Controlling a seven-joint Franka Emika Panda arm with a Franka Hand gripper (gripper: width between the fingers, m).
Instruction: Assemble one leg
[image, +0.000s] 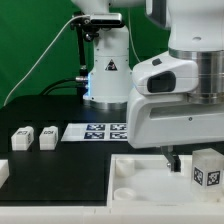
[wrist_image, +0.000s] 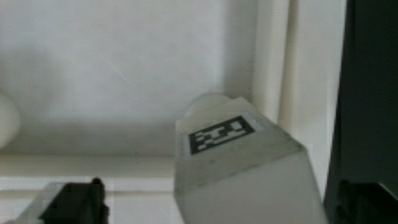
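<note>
No words, brand names or numbers can be read. The only signs are square black-and-white fiducial tags: two on the leg (image: 206, 172) (wrist_image: 221, 133) in the white tray (image: 135, 180), one each on two small white blocks (image: 22, 138) (image: 47, 136) on the black table, and a row on the marker board (image: 103, 131). A dark triangular mark on the robot's base (image: 108, 68) is too small to make out.

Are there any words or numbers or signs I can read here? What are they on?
No words or numbers can be read anywhere.
On the robot base: a dark triangle sign, too small to read.
On the leg: two black-and-white square tags, patterns, not letters.
On the marker board and two small blocks: tags too, no letters.
</note>
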